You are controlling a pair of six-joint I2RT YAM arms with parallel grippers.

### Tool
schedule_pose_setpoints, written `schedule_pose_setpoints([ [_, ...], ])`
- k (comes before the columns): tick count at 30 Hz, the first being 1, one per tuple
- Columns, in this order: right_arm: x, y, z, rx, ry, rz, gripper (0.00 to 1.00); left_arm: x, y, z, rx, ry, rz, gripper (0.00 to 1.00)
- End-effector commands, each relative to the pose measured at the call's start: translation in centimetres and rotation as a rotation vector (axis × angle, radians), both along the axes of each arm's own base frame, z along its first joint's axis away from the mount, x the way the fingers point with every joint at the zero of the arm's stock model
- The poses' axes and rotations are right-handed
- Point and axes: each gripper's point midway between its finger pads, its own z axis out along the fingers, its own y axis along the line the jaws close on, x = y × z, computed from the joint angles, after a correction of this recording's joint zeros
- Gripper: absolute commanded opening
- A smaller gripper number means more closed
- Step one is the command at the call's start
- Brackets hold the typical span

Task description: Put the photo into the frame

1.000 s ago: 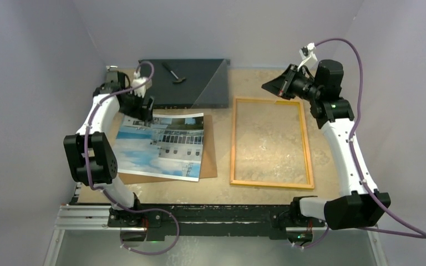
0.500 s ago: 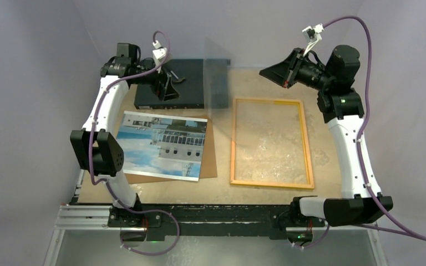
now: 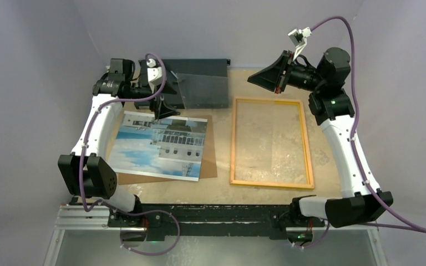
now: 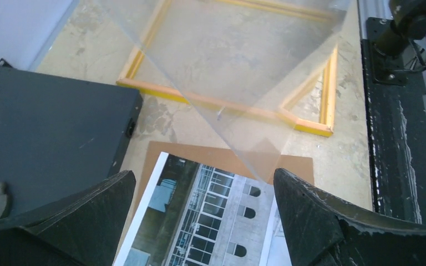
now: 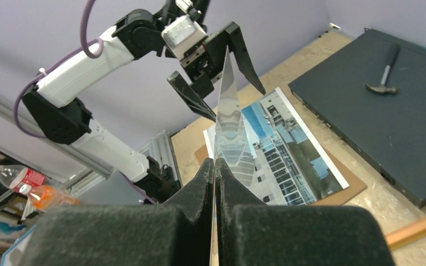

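The photo (image 3: 161, 145) (pale building, blue sky) lies flat; left gripper (image 4: 202, 173) gapes, right gripper (image 5: 215, 163) pinches clear pane (image 5: 228, 105).

The photo (image 3: 144, 149) (on a board (image 3: 209, 160)) lies left of the frame (image 3: 234, 141).

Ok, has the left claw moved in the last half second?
Yes. In the top view the left claw has come back from over the black box toward the near edge, and now hangs open at the photo's far edge.
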Motion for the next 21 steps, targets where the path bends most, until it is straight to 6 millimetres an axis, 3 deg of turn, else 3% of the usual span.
schedule_pose_setpoints([
  [1,-1.1,0.8,1.9,0.028,-0.099,0.061,0.0,-3.1,-0.5,0.2,-0.036,-0.04,-0.125,0.92],
  [16,-0.5,1.4,0.8,0.067,-0.074,0.072,0.0,-6.8,-2.1,-0.5,-0.181,0.091,-0.232,0.63],
  [21,-0.6,1.5,0.8,0.08,-0.08,0.084,0.0,-7.8,-2.4,-1.7,-0.217,0.16,-0.259,0.66],
])
